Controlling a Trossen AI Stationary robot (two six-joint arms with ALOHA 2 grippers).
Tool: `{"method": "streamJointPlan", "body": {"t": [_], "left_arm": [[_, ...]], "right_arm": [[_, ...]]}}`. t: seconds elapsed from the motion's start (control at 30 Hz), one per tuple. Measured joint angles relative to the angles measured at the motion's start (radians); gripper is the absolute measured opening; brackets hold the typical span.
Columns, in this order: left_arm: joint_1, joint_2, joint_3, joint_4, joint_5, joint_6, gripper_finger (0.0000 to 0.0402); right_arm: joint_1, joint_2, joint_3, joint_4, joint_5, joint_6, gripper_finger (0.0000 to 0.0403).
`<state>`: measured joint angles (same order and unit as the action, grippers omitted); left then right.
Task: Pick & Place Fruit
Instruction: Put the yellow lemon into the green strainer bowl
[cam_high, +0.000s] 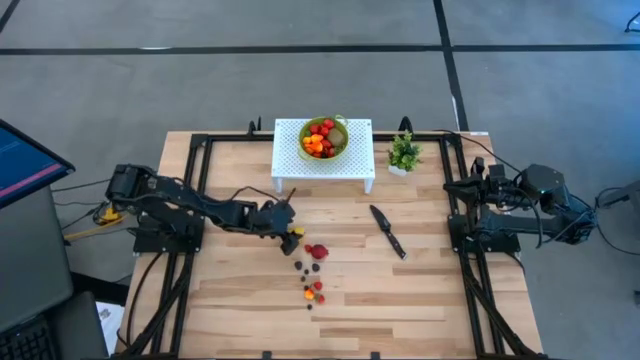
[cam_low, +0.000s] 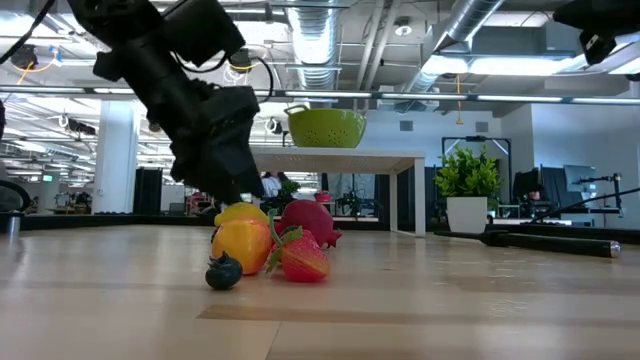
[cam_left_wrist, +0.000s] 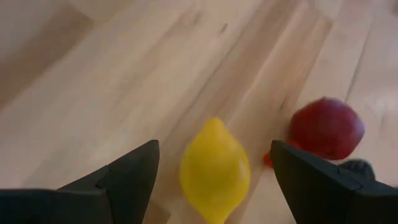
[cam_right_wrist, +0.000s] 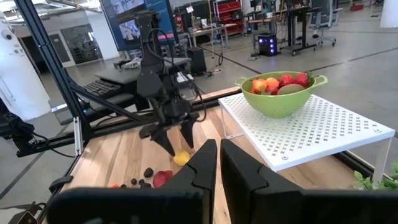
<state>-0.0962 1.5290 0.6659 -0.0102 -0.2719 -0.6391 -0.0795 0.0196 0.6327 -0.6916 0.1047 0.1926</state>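
A yellow lemon-shaped fruit (cam_left_wrist: 214, 171) lies on the wooden table, a red fruit (cam_left_wrist: 326, 127) just beyond it. My left gripper (cam_high: 287, 220) slants down over the lemon, open, one finger (cam_left_wrist: 134, 171) on either side of it with a gap to each. More small fruits (cam_high: 313, 285), red, orange and dark, trail toward the near edge. In the low view a strawberry (cam_low: 303, 258), an orange fruit (cam_low: 242, 245) and a dark berry (cam_low: 223, 272) lie by the lemon (cam_low: 240, 213). My right gripper (cam_right_wrist: 217, 163) waits shut at the table's right.
A green colander (cam_high: 323, 137) holding fruit stands on a white perforated stand (cam_high: 355, 165) at the far middle. A small potted plant (cam_high: 404, 153) stands right of it. A black knife (cam_high: 388, 231) lies right of the loose fruits.
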Motion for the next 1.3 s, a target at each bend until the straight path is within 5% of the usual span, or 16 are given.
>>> {"method": "streamJointPlan", "body": {"t": [1.0, 1.3], "left_arm": [[-0.001, 0.163, 0.002, 0.09, -0.014, 0.193, 0.03], [0.0, 0.164, 0.001, 0.086, -0.038, 0.215, 0.0226]], "right_arm": [[0.0, 0.0, 0.0, 0.0, 0.0, 0.0, 0.0017], [0.0, 0.0, 0.0, 0.0, 0.0, 0.0, 0.0017]]}}
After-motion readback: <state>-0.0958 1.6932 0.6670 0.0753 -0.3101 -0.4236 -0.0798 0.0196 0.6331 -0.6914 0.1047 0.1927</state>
